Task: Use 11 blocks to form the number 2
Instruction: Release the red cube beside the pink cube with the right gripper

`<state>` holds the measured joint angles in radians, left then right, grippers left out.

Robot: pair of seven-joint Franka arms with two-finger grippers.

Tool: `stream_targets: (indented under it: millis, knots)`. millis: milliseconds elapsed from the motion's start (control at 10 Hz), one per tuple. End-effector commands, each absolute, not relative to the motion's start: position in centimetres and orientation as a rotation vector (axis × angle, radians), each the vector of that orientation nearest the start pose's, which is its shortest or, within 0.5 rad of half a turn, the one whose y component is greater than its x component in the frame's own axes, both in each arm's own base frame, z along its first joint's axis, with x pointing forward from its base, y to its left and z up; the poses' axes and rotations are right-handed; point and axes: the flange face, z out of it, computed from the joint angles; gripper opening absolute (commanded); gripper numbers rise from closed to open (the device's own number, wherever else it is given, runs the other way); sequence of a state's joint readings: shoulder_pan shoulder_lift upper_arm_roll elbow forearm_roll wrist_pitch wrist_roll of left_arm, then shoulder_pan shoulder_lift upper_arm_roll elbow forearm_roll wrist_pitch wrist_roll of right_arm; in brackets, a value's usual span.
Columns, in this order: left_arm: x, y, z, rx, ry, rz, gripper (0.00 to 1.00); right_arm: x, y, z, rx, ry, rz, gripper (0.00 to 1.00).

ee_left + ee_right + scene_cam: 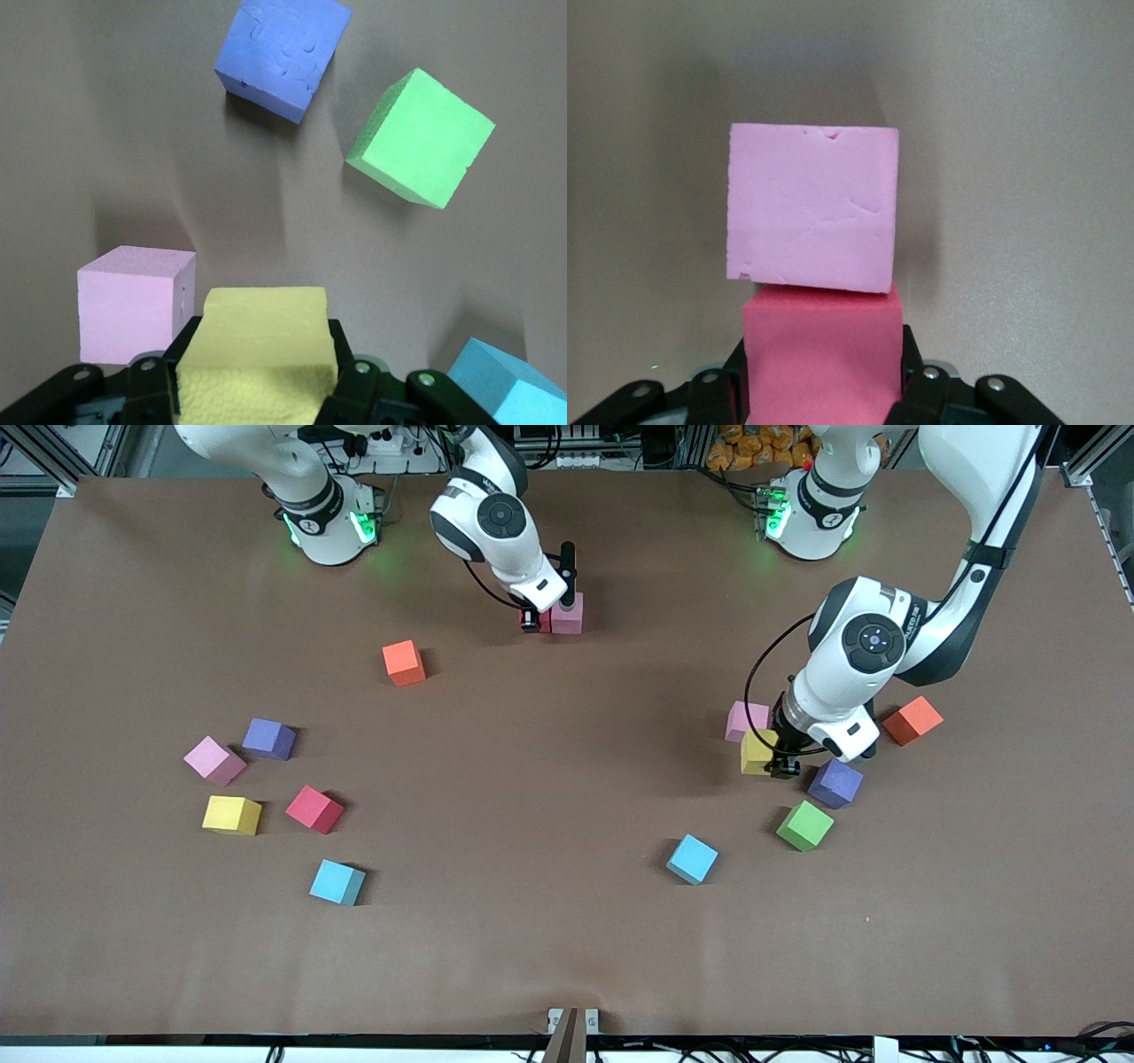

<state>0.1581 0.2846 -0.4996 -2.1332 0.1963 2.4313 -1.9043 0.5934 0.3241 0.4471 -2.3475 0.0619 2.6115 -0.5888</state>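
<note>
Brown paper covers the desk [567,957], with the two arm bases standing along its edge farthest from the front camera.

The right gripper [542,622] is down at the desk near the middle of that edge. A red block [822,359] sits between its fingers, touching a pink block [567,614] that lies just beside it toward the left arm's end. Whether its jaws press the red block or stand just off it, I cannot tell.

The left gripper [772,762] is in the air toward the left arm's end of the desk, its jaws clamped on a yellow block [259,350]. Another pink block [746,720] lies just beside it, a little farther from the front camera. A purple block [835,782] and a green block [805,825] lie close by, nearer the front camera, and a light blue block [692,858] is nearer still, toward the middle. An orange cube [912,720] lies beside the left arm's wrist.

Toward the right arm's end a loose group lies apart from one another: a third pink block [214,760], a second purple block [268,739], a second yellow block [232,815], a second red block [314,809] and a second light blue block [337,882]. A second orange cube [404,662] lies between this group and the right gripper.
</note>
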Motion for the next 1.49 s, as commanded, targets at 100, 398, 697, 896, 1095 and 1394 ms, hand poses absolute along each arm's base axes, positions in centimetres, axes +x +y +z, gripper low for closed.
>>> stream_targets:
  millis: [100, 398, 697, 896, 1095, 1394]
  knots:
    - [54.1, -18.9, 30.1, -2.389, -2.105, -0.051, 0.00, 25.5, 44.5, 20.4, -2.134, -2.084, 0.098, 0.67]
    - [54.1, -18.9, 30.0, -2.388, -2.104, -0.050, 0.00, 25.4, 44.5, 20.4, -2.136, -2.083, 0.102, 0.79]
    - [54.0, -19.1, 30.2, -2.385, -2.099, -0.046, 0.00, 25.6, 44.4, 20.7, -2.155, -2.070, 0.110, 0.90]
    - [53.4, -20.5, 30.2, -2.375, -2.107, -0.034, 0.00, 25.4, 44.4, 20.9, -2.154, -2.076, 0.128, 0.92]
    - [52.1, -22.4, 30.1, -2.357, -2.075, -0.001, 0.00, 25.5, 44.0, 21.1, -2.156, -2.082, 0.161, 0.96]
    - [50.0, -24.3, 29.3, -2.302, -2.041, 0.044, 0.00, 25.6, 43.7, 23.2, -2.148, -2.106, 0.221, 1.00]
